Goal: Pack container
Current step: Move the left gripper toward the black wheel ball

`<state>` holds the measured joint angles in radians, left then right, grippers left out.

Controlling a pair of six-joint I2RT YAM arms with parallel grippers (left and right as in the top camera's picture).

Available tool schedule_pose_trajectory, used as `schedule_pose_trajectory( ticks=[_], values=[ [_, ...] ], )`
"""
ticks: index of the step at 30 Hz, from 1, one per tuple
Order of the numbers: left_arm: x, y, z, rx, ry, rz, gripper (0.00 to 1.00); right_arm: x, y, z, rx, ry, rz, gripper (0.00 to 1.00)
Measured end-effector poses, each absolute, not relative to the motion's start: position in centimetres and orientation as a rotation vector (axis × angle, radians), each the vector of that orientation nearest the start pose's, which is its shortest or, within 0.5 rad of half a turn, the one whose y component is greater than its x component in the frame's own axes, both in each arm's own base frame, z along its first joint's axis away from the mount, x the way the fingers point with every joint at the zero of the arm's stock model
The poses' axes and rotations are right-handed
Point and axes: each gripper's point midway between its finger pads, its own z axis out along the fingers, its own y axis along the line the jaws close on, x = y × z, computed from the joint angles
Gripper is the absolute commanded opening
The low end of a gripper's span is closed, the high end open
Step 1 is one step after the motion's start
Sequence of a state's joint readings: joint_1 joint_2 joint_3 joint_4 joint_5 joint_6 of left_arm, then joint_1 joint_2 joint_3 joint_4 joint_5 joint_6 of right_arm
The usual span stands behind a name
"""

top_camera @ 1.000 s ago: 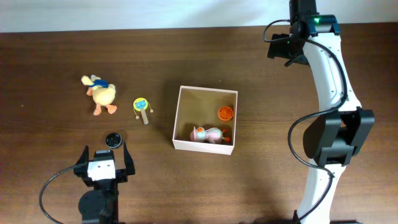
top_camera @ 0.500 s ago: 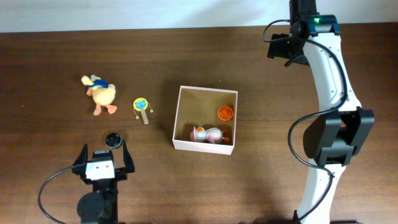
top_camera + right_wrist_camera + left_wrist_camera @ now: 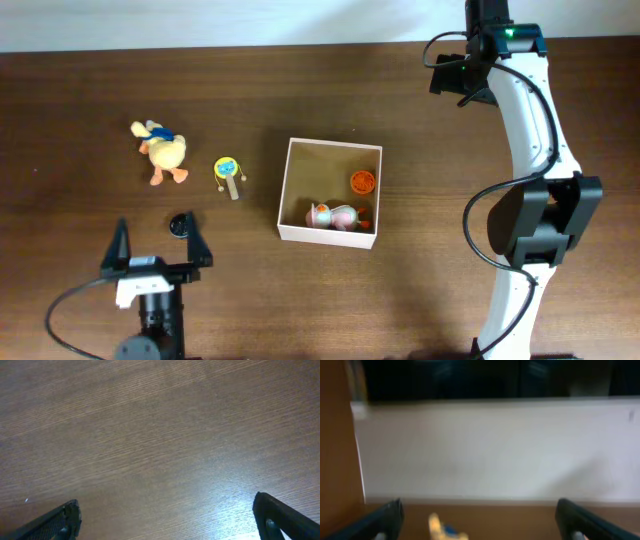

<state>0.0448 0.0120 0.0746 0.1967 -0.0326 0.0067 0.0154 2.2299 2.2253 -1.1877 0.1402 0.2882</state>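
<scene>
Near the middle of the desk [image 3: 80, 90] sits the container [image 3: 325, 235], a square shallow box with white outer walls and a tan inside, flat and open-topped. Inside it, an orange round toy [image 3: 362, 182] lies by the right wall, and a pink, white and green toy [image 3: 335, 216] lies on its side along the near wall. Out toward the left edge, a small paddle with a yellow and blue disc [image 3: 229, 174] rests just left of the box, and a yellow plush duck [image 3: 162, 152] with a blue scarf lies beyond it. A little black round piece [image 3: 180, 224] sits closer to the near edge, right by the tip of one finger of the left claw [image 3: 157, 232], which is spread wide and holds nothing. By the far edge on the right, well apart from the box, the right claw [image 3: 166, 502] hangs over bare wood, its fingers also spread wide and empty.
</scene>
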Motion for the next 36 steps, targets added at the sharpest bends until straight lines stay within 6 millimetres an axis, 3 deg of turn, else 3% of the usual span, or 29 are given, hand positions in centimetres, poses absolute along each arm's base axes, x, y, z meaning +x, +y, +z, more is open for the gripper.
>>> schedule_pose_trajectory(
  ticks=[3, 5, 11, 14, 20, 25, 28, 36],
  values=[
    [24.1, 1.6, 22.6, -0.081, 1.488, 0.037, 0.99, 51.8, -1.6, 15.4, 0.410, 2.714, -0.111, 0.99],
    [24.3, 1.7, 22.8, -0.085, 1.554, 0.036, 0.99, 51.8, -1.6, 15.4, 0.410, 2.714, -0.112, 0.99],
    [26.7, 2.1, 29.7, -0.084, 1.625, 0.057, 0.99, 51.8, -1.6, 15.4, 0.410, 2.714, -0.110, 0.99],
    [29.4, 2.5, 31.3, -0.094, 1.739, 0.064, 0.99, 51.8, -1.6, 15.4, 0.410, 2.714, -0.110, 0.99],
    [36.2, 1.6, 30.4, -0.015, 2.029, -0.003, 0.99, 51.8, -1.5, 15.4, 0.408, 2.714, -0.107, 0.99],
    [38.7, -0.4, 28.9, 0.069, 2.215, -0.145, 0.99, 51.8, -1.5, 15.4, 0.409, 2.713, -0.106, 0.99],
    [38.1, -1.6, 27.6, 0.096, 2.300, -0.231, 0.99, 51.8, -1.5, 15.4, 0.408, 2.713, -0.106, 0.99],
    [34.1, -3.4, 24.4, 0.106, 2.506, -0.390, 0.99, 51.8, -1.5, 15.4, 0.409, 2.714, -0.106, 0.99]
  ],
)
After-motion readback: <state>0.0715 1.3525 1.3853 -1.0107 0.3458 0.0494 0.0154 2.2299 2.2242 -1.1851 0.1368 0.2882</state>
